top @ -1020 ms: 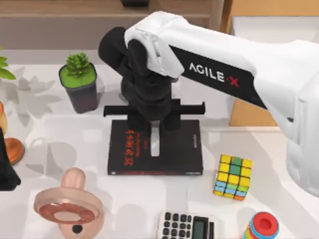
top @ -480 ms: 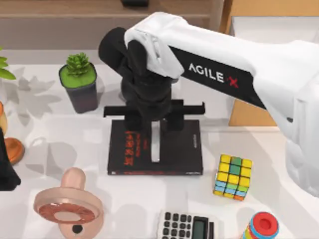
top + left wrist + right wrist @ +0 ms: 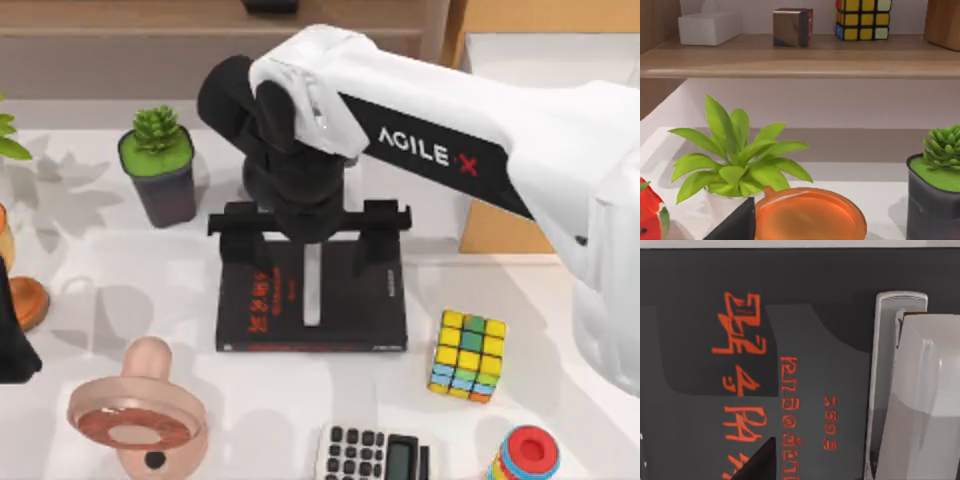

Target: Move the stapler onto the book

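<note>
The black book (image 3: 350, 315) with red lettering lies flat at the table's middle. The slim grey-white stapler (image 3: 312, 290) rests lengthwise on its cover, just released. My right gripper (image 3: 312, 248) hovers over the book's far edge, open, with one black finger (image 3: 245, 240) on each side, well apart from the stapler. The right wrist view looks straight down on the book (image 3: 700, 315) and the stapler (image 3: 920, 390) lying on it. My left arm (image 3: 12, 340) is parked at the table's left edge.
A potted succulent (image 3: 158, 165) stands behind the book on the left. A Rubik's cube (image 3: 467, 355), a calculator (image 3: 375, 455) and a striped ring toy (image 3: 525, 455) lie to the front right, and a pink pacifier (image 3: 140, 415) to the front left.
My right gripper's fingers have spread wide apart and let go of the stapler, which now lies on the book. The left arm has not moved.
</note>
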